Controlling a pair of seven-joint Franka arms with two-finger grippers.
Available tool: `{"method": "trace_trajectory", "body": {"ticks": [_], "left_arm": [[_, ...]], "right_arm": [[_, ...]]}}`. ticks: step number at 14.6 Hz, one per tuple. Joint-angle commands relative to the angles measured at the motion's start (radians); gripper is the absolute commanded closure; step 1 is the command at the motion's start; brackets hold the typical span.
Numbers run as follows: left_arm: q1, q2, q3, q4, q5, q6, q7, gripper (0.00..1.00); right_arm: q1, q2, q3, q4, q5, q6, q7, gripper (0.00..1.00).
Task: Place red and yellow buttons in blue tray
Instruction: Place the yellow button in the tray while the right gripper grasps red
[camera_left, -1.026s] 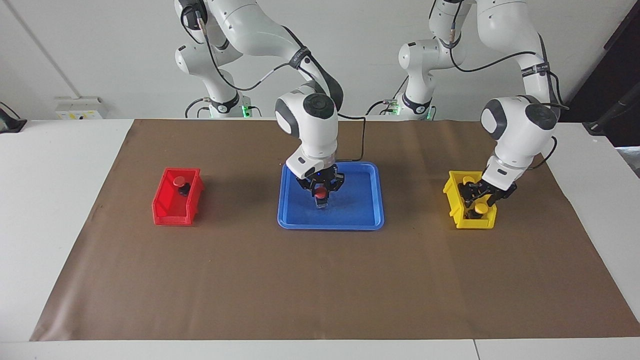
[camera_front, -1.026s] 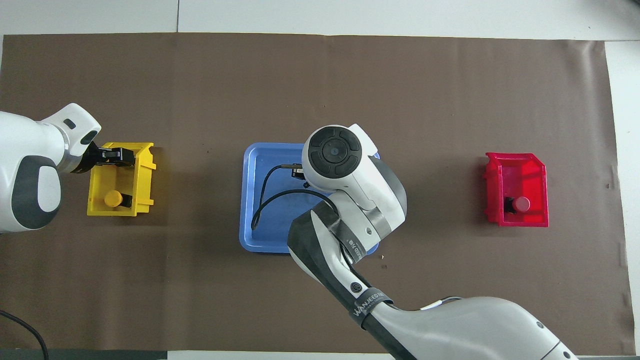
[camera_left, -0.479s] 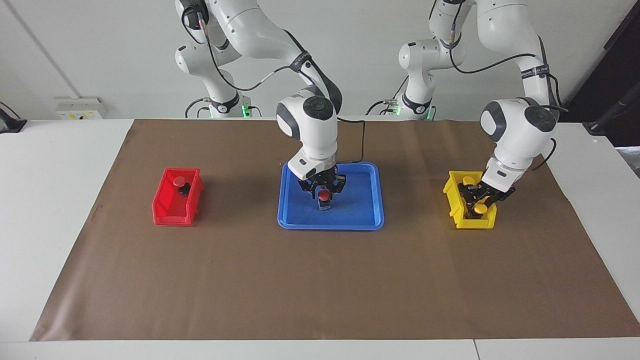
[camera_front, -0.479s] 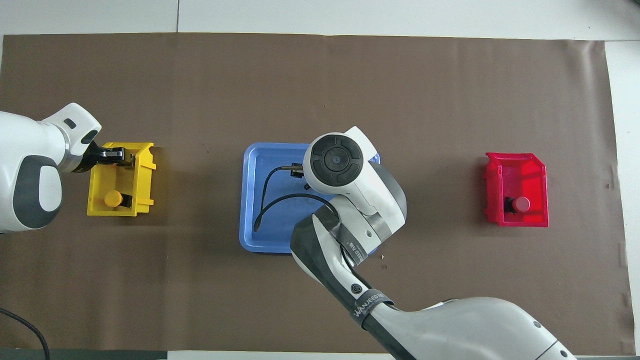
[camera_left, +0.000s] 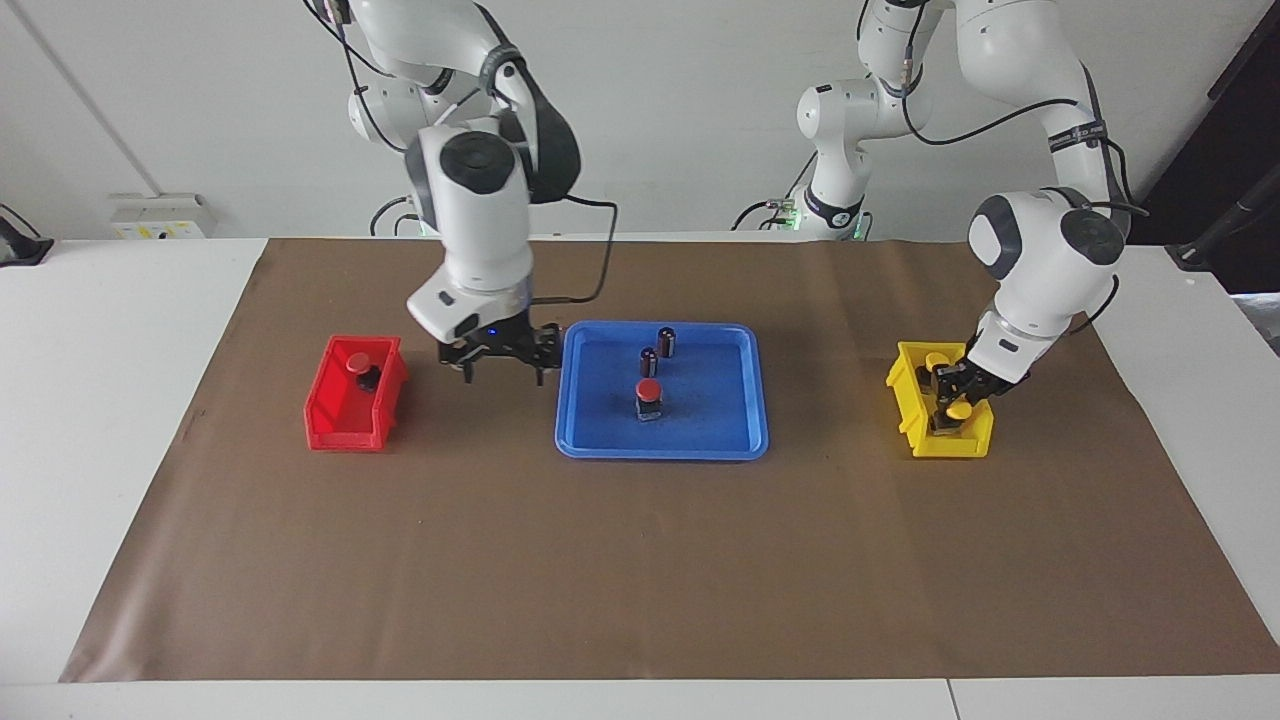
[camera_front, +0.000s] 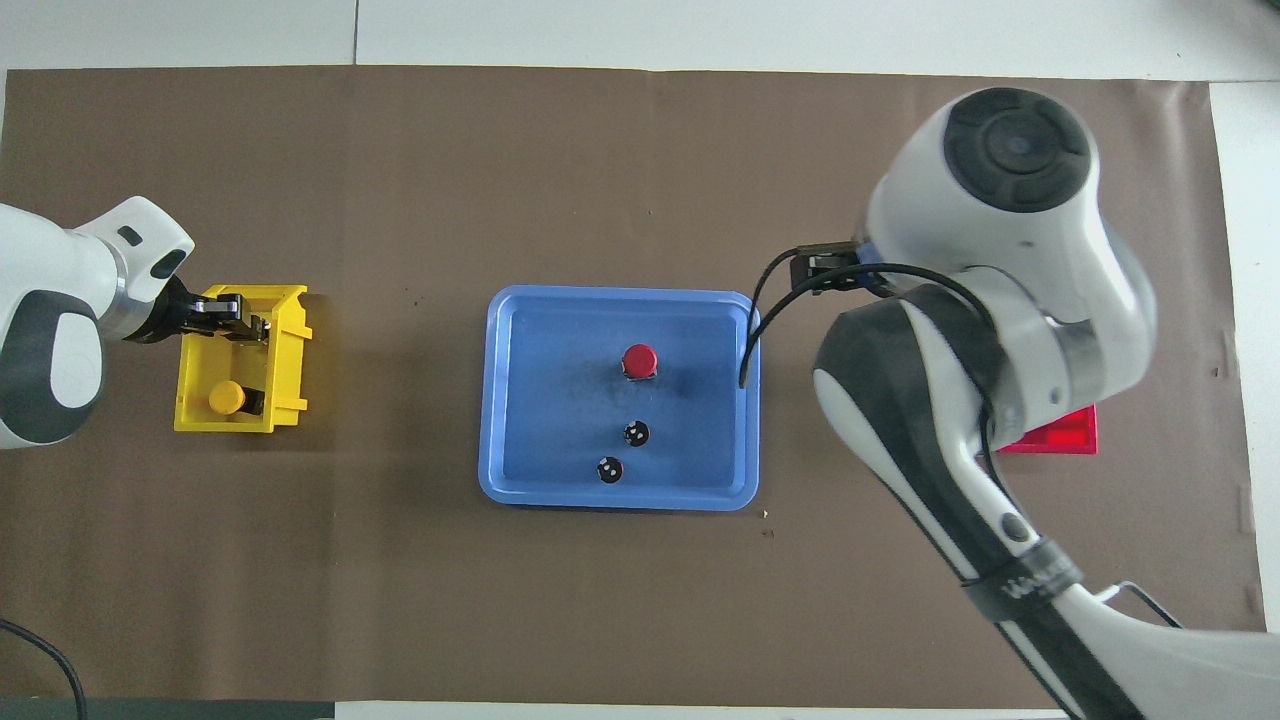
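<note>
The blue tray lies mid-table, also in the overhead view. One red button stands in it. A second red button sits in the red bin. My right gripper is open and empty, in the air between the red bin and the tray; its fingers can be seen from overhead. My left gripper is down in the yellow bin at a yellow button. Another yellow button lies nearer to the robots in that bin.
Two dark brown cylinders stand in the tray nearer to the robots than the red button, also seen from overhead. The right arm covers most of the red bin from overhead. A brown mat covers the table.
My right gripper let go of the red button in the tray, rose and moved toward the red bin. My left gripper stayed down in the yellow bin.
</note>
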Motion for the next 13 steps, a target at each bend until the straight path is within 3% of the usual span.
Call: {"method": "trace_trajectory", "body": {"ticks": [1, 3, 7, 10, 13], "left_arm": [[-0.01, -0.021, 0.0, 0.211, 0.013, -0.264, -0.031, 0.93], [-0.055, -0.01, -0.002, 0.253, -0.019, -0.262, -0.113, 0.94], [-0.279, 0.004, -0.003, 0.169, -0.024, -0.061, -0.403, 0.95], [-0.442, 0.05, -0.003, 0.166, -0.024, 0.036, -0.633, 0.95], [-0.548, 0.09, -0.003, 0.161, -0.024, 0.077, -0.736, 0.95]], "right_arm": [[-0.194, -0.174, 0.019, -0.236, 0.074, 0.032, -0.26, 0.0], [-0.286, -0.198, 0.017, -0.308, 0.077, 0.078, -0.391, 0.02], [-0.336, -0.215, 0.014, -0.437, 0.077, 0.236, -0.418, 0.27], [-0.339, -0.202, 0.014, -0.474, 0.077, 0.291, -0.415, 0.3], [-0.327, -0.191, 0.016, -0.496, 0.077, 0.335, -0.358, 0.32]]}}
